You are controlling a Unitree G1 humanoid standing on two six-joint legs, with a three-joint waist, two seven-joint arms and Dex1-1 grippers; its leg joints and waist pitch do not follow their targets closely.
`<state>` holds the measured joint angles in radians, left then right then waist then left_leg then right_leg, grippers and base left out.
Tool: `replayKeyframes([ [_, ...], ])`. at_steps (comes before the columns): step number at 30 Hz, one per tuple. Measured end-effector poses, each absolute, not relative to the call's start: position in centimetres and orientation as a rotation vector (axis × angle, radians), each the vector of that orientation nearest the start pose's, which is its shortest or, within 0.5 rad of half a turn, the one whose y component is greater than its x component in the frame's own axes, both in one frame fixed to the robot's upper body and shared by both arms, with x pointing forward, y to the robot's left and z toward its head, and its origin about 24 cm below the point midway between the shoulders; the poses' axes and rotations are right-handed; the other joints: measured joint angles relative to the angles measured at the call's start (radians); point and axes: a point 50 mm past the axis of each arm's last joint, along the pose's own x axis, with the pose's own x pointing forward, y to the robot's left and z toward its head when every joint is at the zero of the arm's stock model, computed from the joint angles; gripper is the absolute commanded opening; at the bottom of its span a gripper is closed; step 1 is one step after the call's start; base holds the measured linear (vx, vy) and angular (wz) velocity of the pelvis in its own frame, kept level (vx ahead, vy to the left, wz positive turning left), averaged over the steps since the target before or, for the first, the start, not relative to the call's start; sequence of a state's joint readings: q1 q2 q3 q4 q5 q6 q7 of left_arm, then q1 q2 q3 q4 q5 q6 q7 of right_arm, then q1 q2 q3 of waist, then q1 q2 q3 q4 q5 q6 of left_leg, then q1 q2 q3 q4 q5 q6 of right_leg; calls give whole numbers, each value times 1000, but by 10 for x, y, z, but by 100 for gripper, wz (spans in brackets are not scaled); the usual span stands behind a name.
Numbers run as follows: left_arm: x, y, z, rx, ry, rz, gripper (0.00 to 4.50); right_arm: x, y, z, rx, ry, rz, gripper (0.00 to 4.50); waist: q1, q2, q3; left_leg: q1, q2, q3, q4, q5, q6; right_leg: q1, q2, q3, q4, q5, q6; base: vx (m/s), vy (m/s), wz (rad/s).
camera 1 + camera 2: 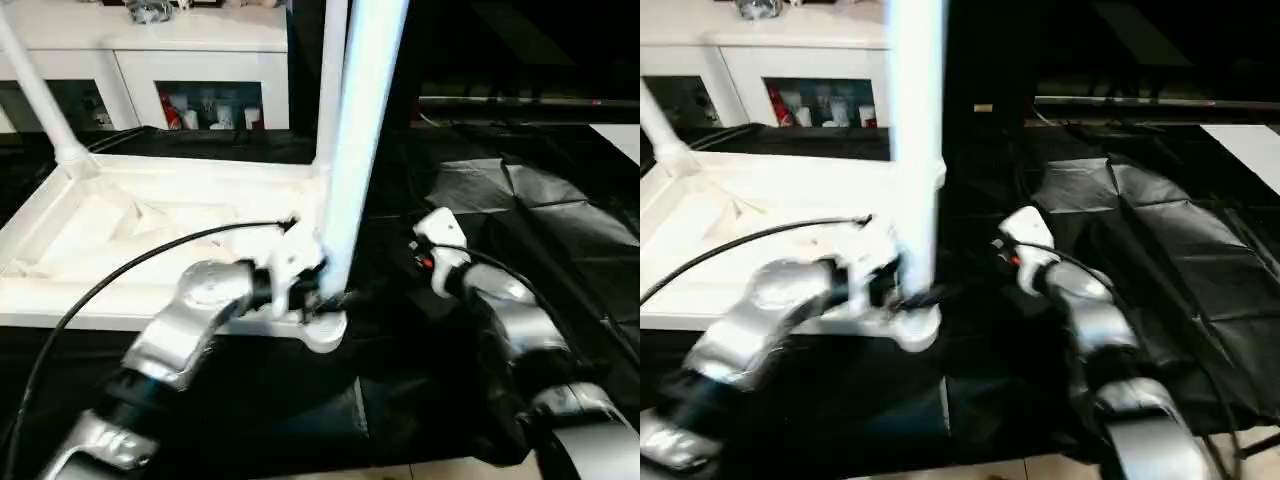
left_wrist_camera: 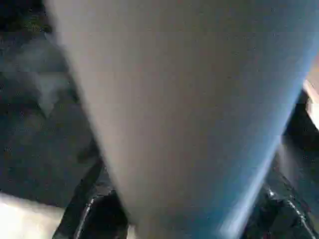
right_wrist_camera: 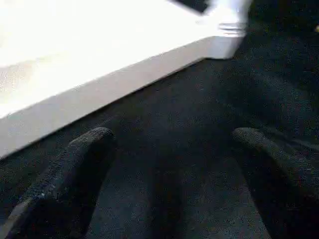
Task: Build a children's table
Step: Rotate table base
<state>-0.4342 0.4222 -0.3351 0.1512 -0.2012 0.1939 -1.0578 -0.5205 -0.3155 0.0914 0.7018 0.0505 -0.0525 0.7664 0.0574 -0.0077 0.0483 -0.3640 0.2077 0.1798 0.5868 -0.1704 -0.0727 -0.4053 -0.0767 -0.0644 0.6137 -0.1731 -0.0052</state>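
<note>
We see the upturned white tabletop [image 1: 150, 240] lying on black cloth [image 1: 520, 220]. At its near right corner socket our left gripper [image 1: 315, 290] clasps an upright white leg [image 1: 365, 130]. Just right, our right gripper [image 3: 169, 164] hovers with fingers spread, empty.

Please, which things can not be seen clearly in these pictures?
- Near leg: top cut off by the head views' upper edge.
- Corner socket: seating of that leg hidden by the left gripper.
- Tabletop: ribs washed out, left side cut off.
- Cabinet: contents too small.
- Left wrist view: leg blurred, covering the fingers.
</note>
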Motion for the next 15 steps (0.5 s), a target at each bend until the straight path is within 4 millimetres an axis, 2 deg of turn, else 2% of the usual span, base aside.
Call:
replayKeyframes([
  [2, 285, 117, 77, 324, 244, -1368, 257, 322, -168, 33, -252, 276, 829, 419, 2, 5, 3, -1, 0, -1, 1, 0, 0, 0, 0, 0, 0, 2, -3, 0, 0, 0],
  [5, 288, 122, 79, 372, 250, -1413, 257, 315, -168, 32, -279, 284, 893, 419, 4, 6, 3, -1, 0, -1, 1, 0, 0, 0, 0, 0, 0, 3, -5, 0, 0, 0],
  [6, 289, 124, 80, 388, 254, -1420, 229, 315, -168, 35, -286, 276, 903, 419, 3, 7, 4, -1, 0, -1, 1, 0, 0, 0, 0, 0, 0, 3, -5, 0, 0, 0],
  [9, 292, 129, 81, 401, 269, -1437, 220, 315, -169, 40, -302, 262, 910, 419, 2, 7, 4, 1, 0, -1, 0, 0, 0, 0, 0, 0, 0, 1, -2, 0, 0, 0],
  [14, 292, 135, 83, 412, 292, -1456, 220, 311, -168, 36, -289, 284, 915, 419, 2, 7, 4, 0, -1, -2, 0, 0, 0, 0, 0, 0, 0, 1, -2, 0, 0, 0],
  [15, 292, 137, 83, 410, 298, -1459, 252, 311, -169, 36, -287, 287, 915, 419, 2, 7, 4, 0, -1, -2, 0, 0, 0, 0, 0, 0, 0, 1, -2, 0, 0, 0],
])
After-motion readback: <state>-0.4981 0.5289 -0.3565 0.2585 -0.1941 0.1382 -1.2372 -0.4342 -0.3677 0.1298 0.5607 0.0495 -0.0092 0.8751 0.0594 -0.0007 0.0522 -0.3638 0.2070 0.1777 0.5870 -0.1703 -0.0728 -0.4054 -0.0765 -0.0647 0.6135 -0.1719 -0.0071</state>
